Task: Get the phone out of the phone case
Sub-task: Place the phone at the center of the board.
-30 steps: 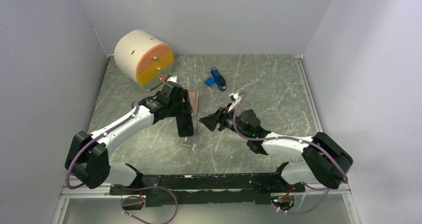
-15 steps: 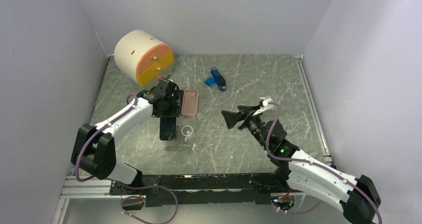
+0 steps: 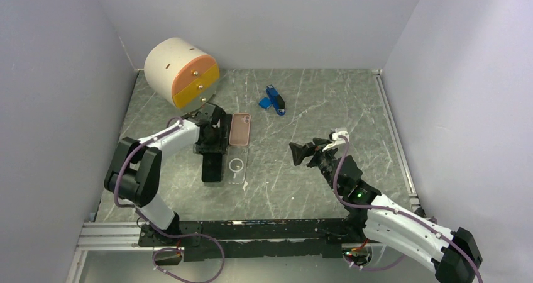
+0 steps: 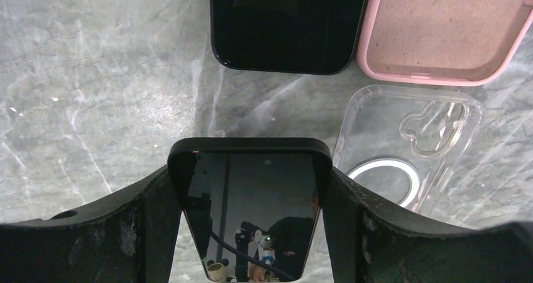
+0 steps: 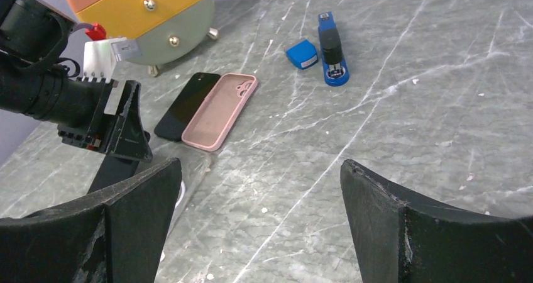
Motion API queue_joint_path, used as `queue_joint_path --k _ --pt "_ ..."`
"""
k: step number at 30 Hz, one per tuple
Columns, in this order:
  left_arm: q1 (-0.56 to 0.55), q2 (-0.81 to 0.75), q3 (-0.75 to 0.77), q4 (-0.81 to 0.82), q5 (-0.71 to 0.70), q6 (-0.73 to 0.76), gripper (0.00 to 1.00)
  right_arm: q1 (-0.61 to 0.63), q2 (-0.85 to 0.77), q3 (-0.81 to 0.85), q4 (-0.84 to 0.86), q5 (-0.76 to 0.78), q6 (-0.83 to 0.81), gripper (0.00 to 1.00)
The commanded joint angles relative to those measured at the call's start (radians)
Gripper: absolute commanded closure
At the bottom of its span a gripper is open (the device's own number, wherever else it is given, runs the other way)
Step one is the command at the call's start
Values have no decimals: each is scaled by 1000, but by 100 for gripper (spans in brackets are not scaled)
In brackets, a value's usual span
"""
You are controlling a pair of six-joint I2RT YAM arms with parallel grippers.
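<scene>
**Phone free of its case, left gripper setting it down**

The left gripper is clamping the glossy black phone by its two long edges, one finger on each side, near the phone's far end. The clear plastic phone case with a white ring is lying empty on the grey marbled tabletop, just beside the phone on its right, so the separation looks done.

What is left, as I judge it, is a clean release. The phone should be resting flat before the fingers are spreading, and they should be opening evenly so neither edge is dragging the handset sideways into the case. Lifting straight up afterwards should avoid nudging the second black phone and the pink silicone case, both lying just ahead of the fingertips.

In the overhead view the phone is stretching from the gripper back towards the arm bases. The right gripper is hanging wide open and carrying nothing, well apart from the phone and case, on the right side of the tabletop.
</scene>
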Motion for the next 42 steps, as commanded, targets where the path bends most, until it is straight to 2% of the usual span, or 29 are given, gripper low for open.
queue_joint_path --k 1,11,17,22,31,37,42 --pt "3 19 12 32 19 16 51 -1 -12 7 13 44 -36 1" --pt "39 88 53 10 81 1 38 -1 -14 10 0 59 -43 2" --pt "52 74 55 7 90 -2 27 -1 -11 16 -7 58 -46 2" --pt "55 74 50 9 113 -15 21 -1 -6 19 -13 54 -44 2" --pt "64 75 43 30 127 -66 16 -1 -2 23 -22 49 -46 2" --pt "104 -51 -20 1 75 -182 14 -1 5 25 -20 43 -47 2" --pt "136 -170 -143 72 156 -282 21 -1 19 28 -17 39 -46 3"
